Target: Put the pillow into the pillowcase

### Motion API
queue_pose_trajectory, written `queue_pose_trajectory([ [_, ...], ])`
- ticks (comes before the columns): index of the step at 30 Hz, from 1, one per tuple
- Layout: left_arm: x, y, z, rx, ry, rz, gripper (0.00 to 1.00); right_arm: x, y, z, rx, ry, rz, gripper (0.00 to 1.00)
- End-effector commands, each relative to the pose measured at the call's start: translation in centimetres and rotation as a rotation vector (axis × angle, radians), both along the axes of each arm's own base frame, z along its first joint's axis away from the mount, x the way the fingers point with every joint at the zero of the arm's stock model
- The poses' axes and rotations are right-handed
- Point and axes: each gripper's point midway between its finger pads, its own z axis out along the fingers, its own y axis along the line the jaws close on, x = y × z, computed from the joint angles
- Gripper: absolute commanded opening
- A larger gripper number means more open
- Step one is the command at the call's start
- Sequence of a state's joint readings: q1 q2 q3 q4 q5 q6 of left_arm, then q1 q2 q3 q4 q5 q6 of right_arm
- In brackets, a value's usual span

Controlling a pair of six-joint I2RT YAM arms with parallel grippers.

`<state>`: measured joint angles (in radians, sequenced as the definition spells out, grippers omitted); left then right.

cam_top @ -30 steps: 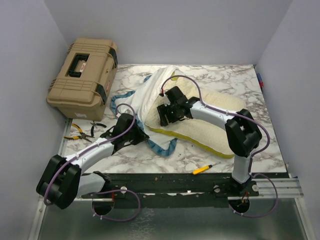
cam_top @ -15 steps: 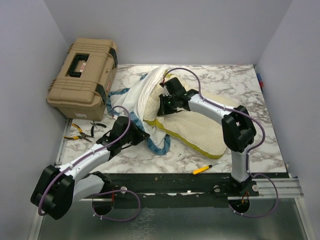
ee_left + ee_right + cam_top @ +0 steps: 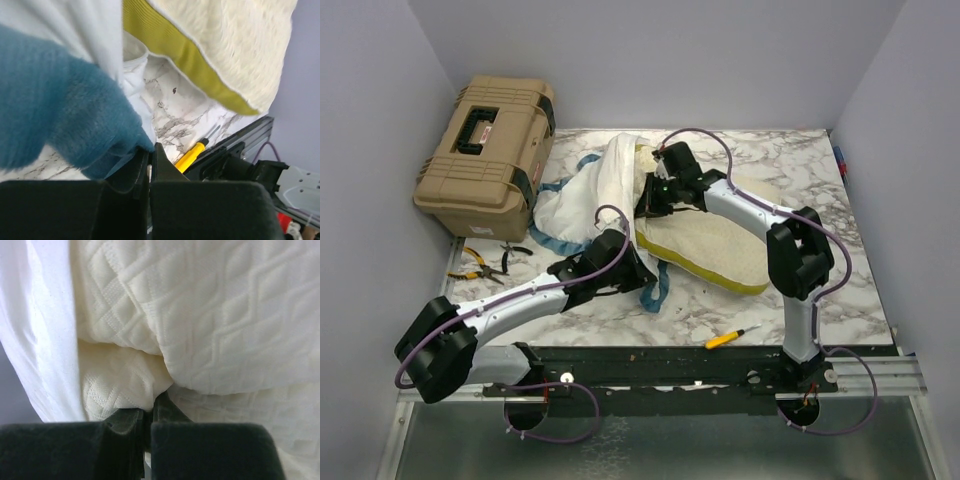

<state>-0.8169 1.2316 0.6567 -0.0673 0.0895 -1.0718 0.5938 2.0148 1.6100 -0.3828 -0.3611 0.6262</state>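
Observation:
The cream quilted pillow lies at mid-table, its mustard band facing the near side. Its far-left end sits against the pillowcase, which is heaped left of it, white inside out, blue trim round the edge. My right gripper is at that end of the pillow. In the right wrist view it is shut on a fold of the quilted pillow, beside the white pillowcase lining. My left gripper is shut on the pillowcase's blue trim at the near edge of the opening.
A tan toolbox stands at the back left. Pliers lie by the left edge. A yellow-handled screwdriver lies near the table's front edge, also visible from the left wrist. A small blue item sits at the right edge.
The right gripper has shut on the pillow and carried its end back and left towards the pillowcase. The left arm has swung right, dragging the blue trim with it.

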Motion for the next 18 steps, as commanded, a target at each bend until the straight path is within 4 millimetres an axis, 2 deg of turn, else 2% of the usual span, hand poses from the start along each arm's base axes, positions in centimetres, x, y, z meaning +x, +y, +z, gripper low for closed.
queue_pose_trajectory([
  [1,-4.2,-1.6,-0.2,0.071,0.066,-0.185,0.0,4.4,3.6,6.1,0.227,-0.171,-0.037,0.0],
  [5,-5.6,-1.8,-0.9,0.129,0.077,-0.262,0.0,3.9,3.3,5.2,0.235,-0.141,-0.02,0.0],
  [7,-6.0,-1.9,-0.4,0.14,0.062,-0.298,0.0,3.4,2.8,4.8,0.235,-0.13,0.01,0.01],
  [8,-6.1,-1.7,-0.1,0.151,0.056,-0.31,0.02,3.2,2.4,4.7,0.229,-0.131,0.024,0.05],
  [9,-6.0,-1.6,0.5,0.159,0.039,-0.316,0.17,2.8,1.9,4.6,0.214,-0.132,0.039,0.12],
  [10,-5.8,-1.5,1.4,0.169,0.013,-0.323,0.35,2.5,1.3,4.7,0.199,-0.14,0.049,0.3],
  [11,-5.5,-1.3,2.2,0.182,-0.014,-0.326,0.48,2.2,0.6,4.5,0.174,-0.146,0.055,0.43],
  [12,-5.1,-1.1,3.2,0.203,-0.053,-0.336,0.54,2.0,-0.3,4.4,0.144,-0.153,0.05,0.54],
  [14,-3.9,-0.6,5.3,0.245,-0.119,-0.33,0.63,1.3,-1.9,4.2,0.09,-0.161,0.052,0.68],
  [18,0.0,0.6,8.8,0.338,-0.214,-0.26,0.65,0.3,-5.1,3.5,0.007,-0.135,0.032,0.88],
])
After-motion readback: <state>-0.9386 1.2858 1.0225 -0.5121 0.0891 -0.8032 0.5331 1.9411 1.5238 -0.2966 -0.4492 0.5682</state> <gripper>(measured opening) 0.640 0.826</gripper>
